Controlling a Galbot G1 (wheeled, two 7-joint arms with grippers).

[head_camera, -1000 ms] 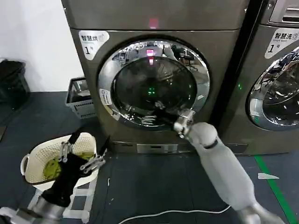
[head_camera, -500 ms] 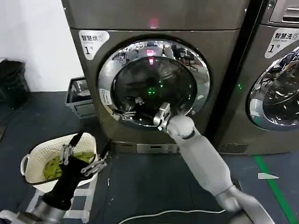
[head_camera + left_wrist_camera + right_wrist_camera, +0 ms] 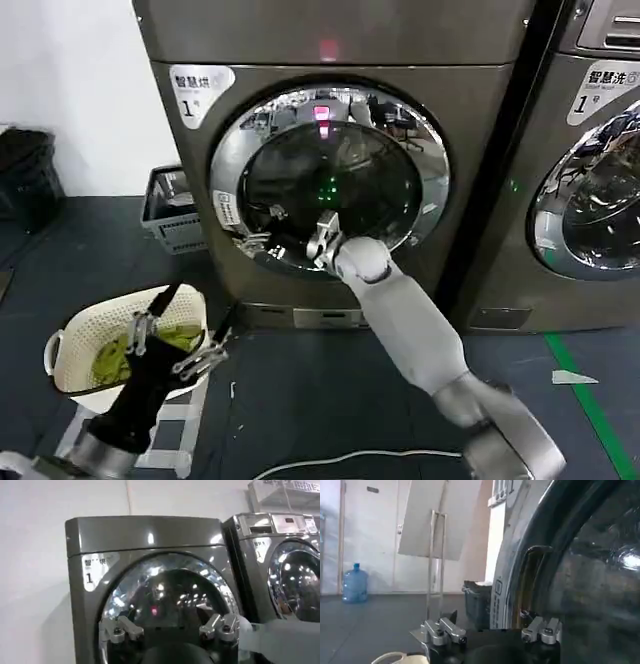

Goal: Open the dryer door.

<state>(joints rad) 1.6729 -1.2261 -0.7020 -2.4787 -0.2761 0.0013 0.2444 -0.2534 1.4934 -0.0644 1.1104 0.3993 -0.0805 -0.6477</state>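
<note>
The dryer [image 3: 330, 150] stands against the wall, and a second machine stands beside it on the right. Its round dryer door [image 3: 330, 180] sits flush in the front — shut. The right gripper [image 3: 262, 225] reaches across the lower glass toward the door's left rim, jaws spread wide, holding nothing. The left gripper [image 3: 180, 325] hangs low before the dryer's left corner, over a white basket [image 3: 75, 345] — fingers open, empty.

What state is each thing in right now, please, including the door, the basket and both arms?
dryer door: shut
dryer: pink light on
right gripper: open, at the door's lower left rim
left gripper: open, idle above the basket
white basket: holding green cloth
</note>
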